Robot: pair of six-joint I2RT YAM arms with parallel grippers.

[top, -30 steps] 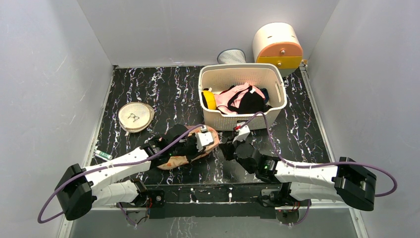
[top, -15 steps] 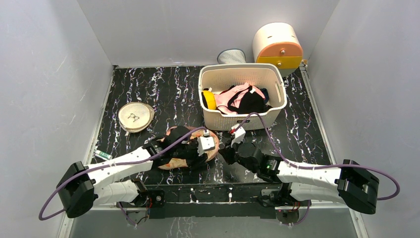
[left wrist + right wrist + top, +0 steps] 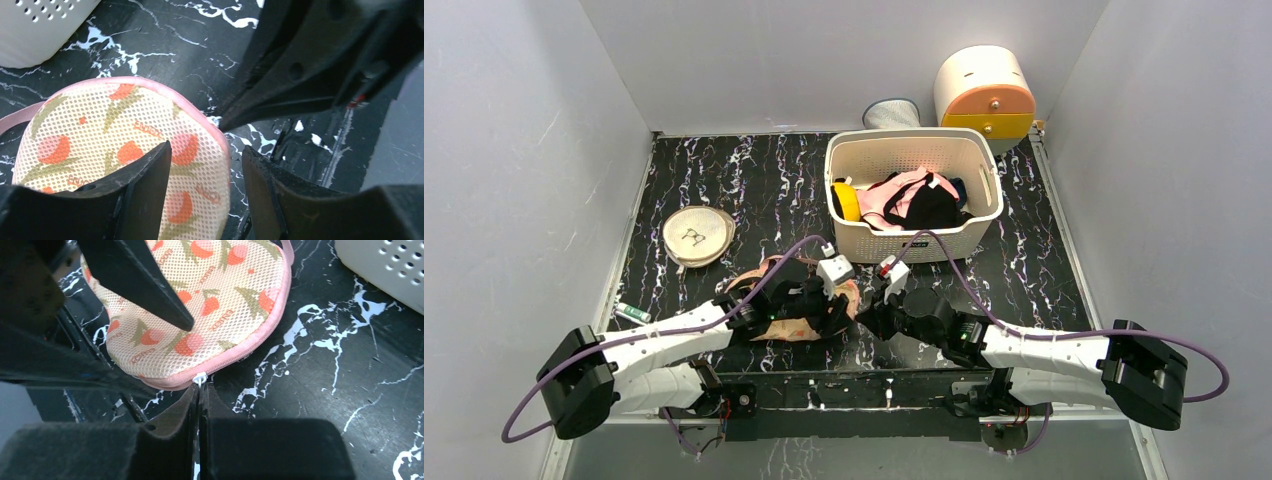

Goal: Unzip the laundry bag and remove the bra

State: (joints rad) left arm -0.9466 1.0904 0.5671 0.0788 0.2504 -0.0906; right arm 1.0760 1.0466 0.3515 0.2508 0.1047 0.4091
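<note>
Laundry bag (image 3: 200, 305) flat on the desk (image 3: 724, 190), one end effector at each side of its right lobe.
The bag lies near the front edge of the desk, in front of the white basket (image 3: 914, 195) and apart from it. The left end effector (image 3: 205, 150) is part open and holds nothing: one finger sits over the printed mesh, the other beyond the pink edging above bare desk, so the lobe's rim runs between them. The right end effector (image 3: 200, 386) is fully closed, tips against the bag's near seam, pinching the small white zipper pull (image 3: 200, 378). The seam looks closed along its visible run.
</note>
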